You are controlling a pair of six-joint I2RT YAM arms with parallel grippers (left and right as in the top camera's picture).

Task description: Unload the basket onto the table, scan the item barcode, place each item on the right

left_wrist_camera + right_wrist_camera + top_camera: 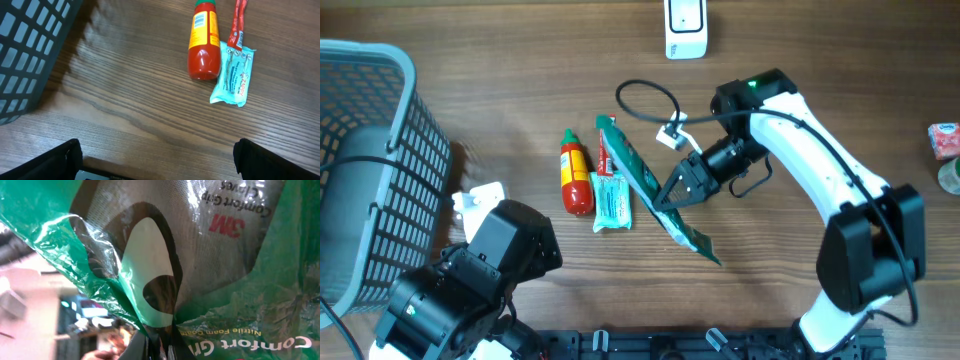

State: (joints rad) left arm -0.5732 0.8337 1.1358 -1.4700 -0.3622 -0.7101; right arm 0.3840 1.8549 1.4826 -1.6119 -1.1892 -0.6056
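- The right arm (820, 170) reaches from the lower right corner of the overhead view up and then back toward the middle of the table, elbow high, forearm angled down to the left.
- The right gripper (670, 195) is clamped on the glove package (638, 172). Its dark fingers pinch one long edge of it about halfway along.
- The glove package, green and glossy, is held in the air over the centre of the table just right of the teal packet (612, 202). Its long axis runs diagonally from the upper left, near the cable (648, 95), to the lower right.
- From overhead the package looks narrow, turned partly on edge. Whether its lower end touches the table (520, 80) cannot be told.
- In the right wrist view its face fills the frame, with the "3M Comfort Grip" lettering upside down.
- The left arm (470, 275) is folded low at the lower left, beside the basket (380, 90).
- The left gripper (159, 161) has its fingers spread wide, with nothing between them. It faces the red sauce bottle (204, 42) and the red stick packet (237, 25).
- A white scanner (685, 25) stands at the top edge.
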